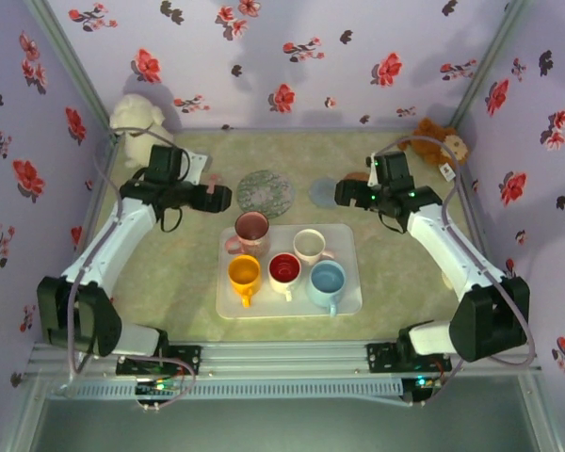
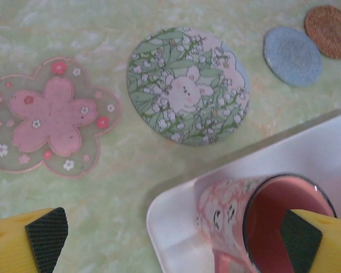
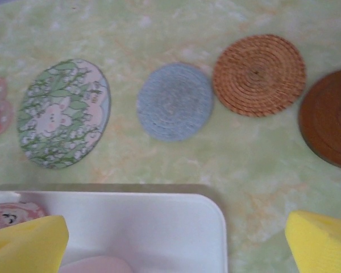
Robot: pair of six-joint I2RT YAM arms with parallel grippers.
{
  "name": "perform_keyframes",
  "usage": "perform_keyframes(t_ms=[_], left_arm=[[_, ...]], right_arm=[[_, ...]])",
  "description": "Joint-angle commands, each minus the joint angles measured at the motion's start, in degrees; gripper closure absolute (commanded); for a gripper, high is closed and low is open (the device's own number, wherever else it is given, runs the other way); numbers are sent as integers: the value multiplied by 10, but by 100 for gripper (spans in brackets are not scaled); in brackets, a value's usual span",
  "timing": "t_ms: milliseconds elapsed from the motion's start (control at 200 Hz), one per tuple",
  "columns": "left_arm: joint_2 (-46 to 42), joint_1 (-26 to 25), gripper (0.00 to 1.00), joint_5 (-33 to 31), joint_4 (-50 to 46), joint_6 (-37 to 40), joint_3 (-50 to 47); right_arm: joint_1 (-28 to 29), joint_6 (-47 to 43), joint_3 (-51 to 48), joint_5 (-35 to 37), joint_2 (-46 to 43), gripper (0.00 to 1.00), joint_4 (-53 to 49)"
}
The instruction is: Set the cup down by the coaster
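Several cups stand on a white tray (image 1: 348, 299): a pink patterned cup (image 1: 251, 229) (image 2: 256, 219), a cream one (image 1: 309, 246), a yellow one (image 1: 244, 273), a red one (image 1: 284, 269) and a blue one (image 1: 327, 280). Behind the tray lie a green floral coaster (image 1: 266, 192) (image 2: 187, 85) (image 3: 63, 114) and a blue-grey coaster (image 1: 327, 192) (image 2: 292, 56) (image 3: 175, 101). My left gripper (image 1: 221, 198) (image 2: 173, 238) hovers open above the tray's far left corner, over the pink cup. Open too, my right gripper (image 1: 344, 193) (image 3: 173, 244) hangs over the tray's far right corner (image 3: 213, 207), holding nothing.
A pink flower-shaped coaster (image 2: 51, 116) lies left of the green one. A woven orange coaster (image 3: 258, 74) (image 2: 328, 31) and a dark brown coaster (image 3: 329, 116) lie to the right. Plush toys sit in the back corners, a white one (image 1: 137, 118) and a brown one (image 1: 443, 141). Floral walls enclose the table.
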Motion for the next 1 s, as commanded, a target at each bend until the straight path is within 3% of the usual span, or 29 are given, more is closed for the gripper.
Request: perform_keyframes(t_ms=[0,580,725,995], left_arm=[[-47,2,1,12,25,23,-36],[-219,-8,5,96,13,227,-233],[-210,-19,7,115,-1,245,-240],[-153,-26,18,162,47,211,-229]], right_arm=[[-5,17,-14,33,-13,1,-43],[-6,42,-77,27,-28,1,0],[-6,44,-78,27,-31,1,2],[-6,45,-86,26,-29,1,14]])
